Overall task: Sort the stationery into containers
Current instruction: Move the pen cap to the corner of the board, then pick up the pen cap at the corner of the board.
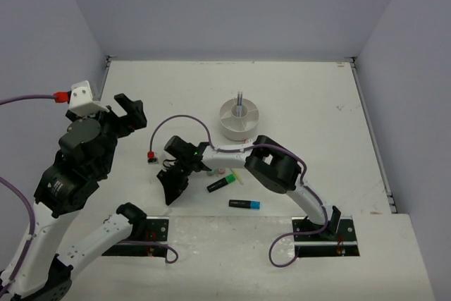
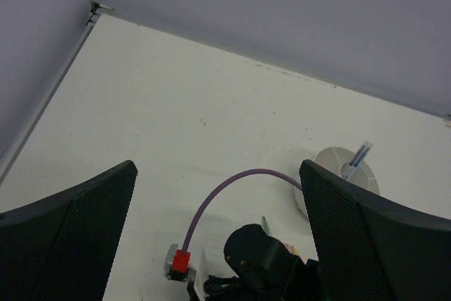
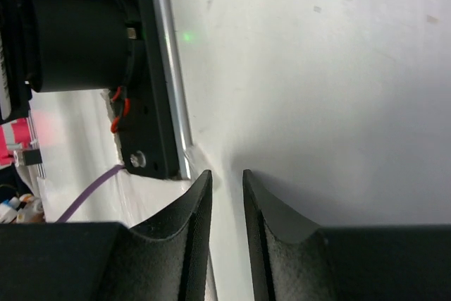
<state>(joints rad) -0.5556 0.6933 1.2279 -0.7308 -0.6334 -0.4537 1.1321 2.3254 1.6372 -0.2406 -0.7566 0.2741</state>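
Observation:
The round white organiser (image 1: pixel 227 129) stands mid-table with a thin pen (image 1: pixel 239 98) upright in its central cup; the left wrist view shows the organiser (image 2: pixel 330 157) and pen (image 2: pixel 361 154) too. A green highlighter (image 1: pixel 220 185) and a blue highlighter (image 1: pixel 244 204) lie in front of it. Small pastel items (image 1: pixel 230 173) sit partly hidden under my right arm. My right gripper (image 1: pixel 171 189) (image 3: pixel 227 177) points down at bare table left of the highlighters, jaws a narrow gap apart with nothing between them. My left gripper (image 1: pixel 127 113) (image 2: pixel 218 174) hangs wide open and empty at the left.
A purple cable (image 1: pixel 184 120) arcs from the right wrist to a red plug (image 1: pixel 150 156). Black base plates (image 1: pixel 153 230) sit at the near edge, one close to the right fingers (image 3: pixel 151 103). Walls close the table's left, far and right sides.

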